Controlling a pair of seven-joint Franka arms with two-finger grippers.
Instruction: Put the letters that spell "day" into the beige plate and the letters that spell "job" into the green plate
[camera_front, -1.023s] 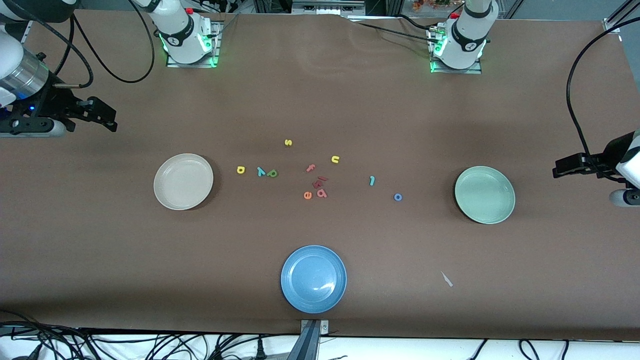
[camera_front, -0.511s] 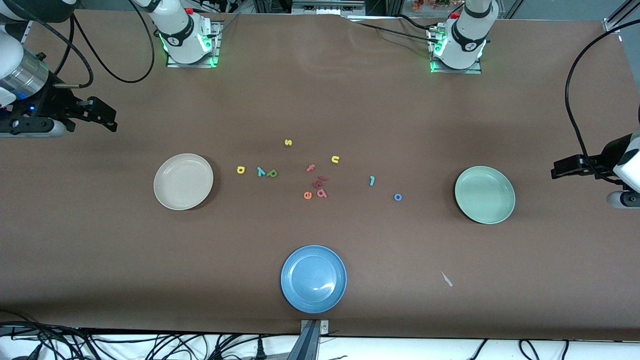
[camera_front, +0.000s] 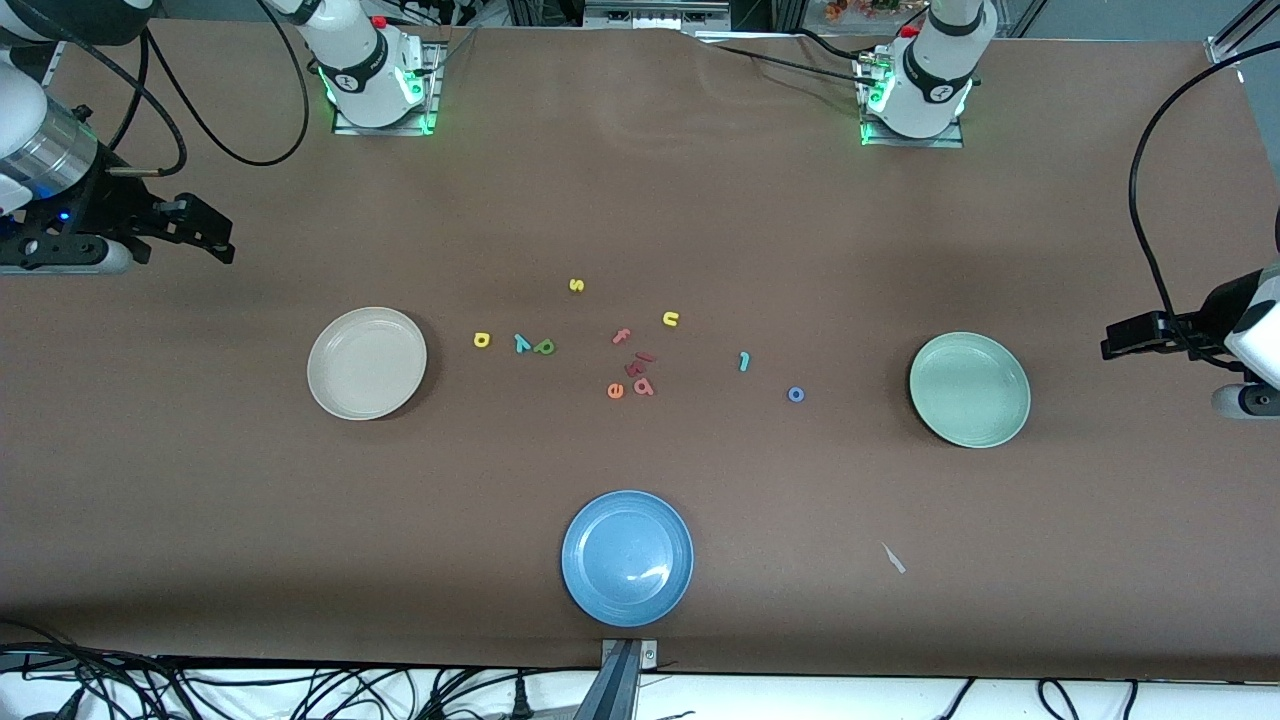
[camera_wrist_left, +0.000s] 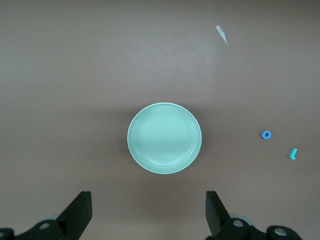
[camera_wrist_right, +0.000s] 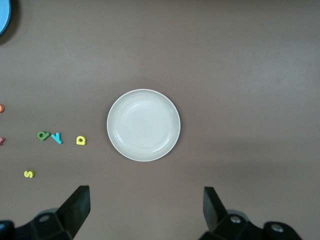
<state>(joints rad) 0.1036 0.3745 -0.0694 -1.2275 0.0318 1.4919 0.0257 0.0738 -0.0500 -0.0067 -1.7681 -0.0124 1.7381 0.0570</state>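
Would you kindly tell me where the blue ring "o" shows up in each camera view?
Front view: the blue "o" lies on the table between the teal "j" and the green plate.
Left wrist view: at, beside the "j".
Right wrist view: not in it.
Shared landmark: the green plate.

beige plate (camera_front: 366, 362): round, empty, toward right arm's end of bench | yellow "a" (camera_front: 481, 340), teal "y" (camera_front: 521, 343), green "d" (camera_front: 544, 347): flat in a row beside it | green plate (camera_front: 969, 389): empty, toward left arm's end | teal "j" (camera_front: 743, 361), blue "o" (camera_front: 796, 394): near it | red "b" (camera_front: 643, 385): mid-bench.
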